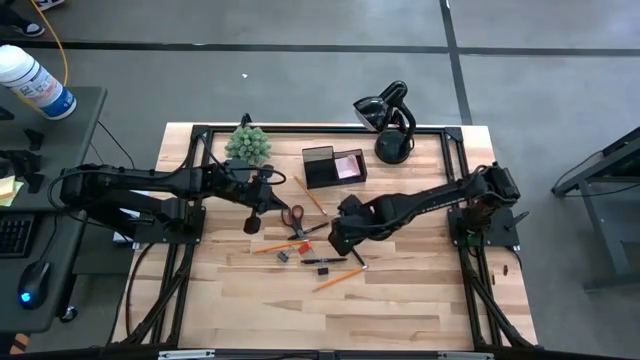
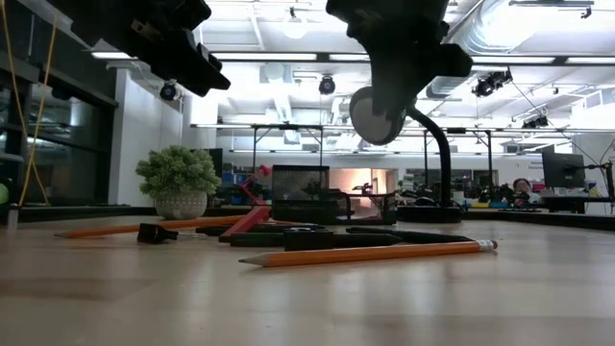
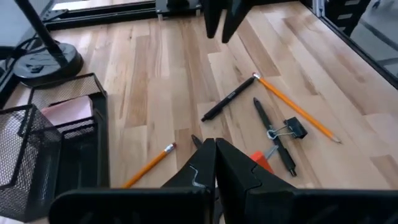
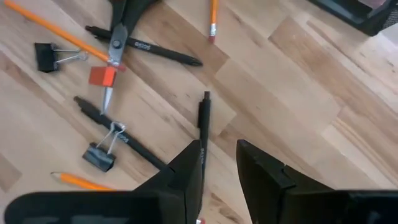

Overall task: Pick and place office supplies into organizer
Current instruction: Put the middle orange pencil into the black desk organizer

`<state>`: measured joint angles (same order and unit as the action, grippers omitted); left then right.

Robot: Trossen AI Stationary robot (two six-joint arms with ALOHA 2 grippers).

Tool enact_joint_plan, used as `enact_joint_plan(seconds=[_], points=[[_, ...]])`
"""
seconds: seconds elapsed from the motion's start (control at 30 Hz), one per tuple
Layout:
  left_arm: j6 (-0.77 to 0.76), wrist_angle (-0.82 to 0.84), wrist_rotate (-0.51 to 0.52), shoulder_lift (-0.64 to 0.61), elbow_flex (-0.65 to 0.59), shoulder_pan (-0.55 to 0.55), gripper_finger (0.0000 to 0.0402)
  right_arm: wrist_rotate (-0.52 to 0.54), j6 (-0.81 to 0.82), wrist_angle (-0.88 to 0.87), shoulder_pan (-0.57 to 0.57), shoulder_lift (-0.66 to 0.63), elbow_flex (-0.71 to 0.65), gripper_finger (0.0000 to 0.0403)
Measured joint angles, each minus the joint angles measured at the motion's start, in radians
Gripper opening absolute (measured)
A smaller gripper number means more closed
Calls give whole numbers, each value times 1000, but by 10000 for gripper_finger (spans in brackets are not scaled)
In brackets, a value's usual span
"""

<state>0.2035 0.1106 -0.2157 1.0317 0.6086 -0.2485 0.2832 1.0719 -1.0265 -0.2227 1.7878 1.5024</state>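
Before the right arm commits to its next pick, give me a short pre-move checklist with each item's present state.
1. Right gripper open, nothing held: ok.
2. Black pen lined up between its fingers: not ok, it lies by one finger.
3. Left gripper shut and empty, near the plant: ok.
4. Organizer upright, open on top: ok.
5. Binder clip clear of that pen: ok.

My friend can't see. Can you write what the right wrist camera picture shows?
The right gripper hangs open over a wooden table, a black pen just ahead of its fingers. Farther off lie two binder clips, scissors, more pens and orange pencils.
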Motion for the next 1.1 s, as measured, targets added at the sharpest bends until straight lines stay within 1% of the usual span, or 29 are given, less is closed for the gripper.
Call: enact_joint_plan(seconds=[0.1,0.2,0.27,0.37,0.5,0.63,0.7,0.8,0.87,0.97,1.1], points=[[-13,6,0,0,0,0,1,20,-8,14,-9,0,0,94],[-74,6,0,0,0,0,1,48,-72,53,-10,0,0,94],[-112,6,-1,0,0,0,1,45,-133,99,-5,0,0,94],[-162,6,-1,0,0,0,1,-32,-221,174,16,0,0,94],[-295,5,-23,0,0,0,1,-149,-237,236,44,0,0,94],[-461,4,-123,0,0,0,1,-240,-240,238,67,0,0,94],[-493,4,-193,0,0,0,1,-272,-274,237,69,0,0,94],[-527,4,-299,0,0,10,1,-287,-363,228,67,0,0,94],[-559,3,-339,-1,0,42,1,-292,-403,213,61,0,0,94],[-571,1,-361,-9,0,118,1,-305,-436,190,54,0,0,94],[-573,4,-393,-8,0,225,1,-294,-452,177,43,0,0,94]])
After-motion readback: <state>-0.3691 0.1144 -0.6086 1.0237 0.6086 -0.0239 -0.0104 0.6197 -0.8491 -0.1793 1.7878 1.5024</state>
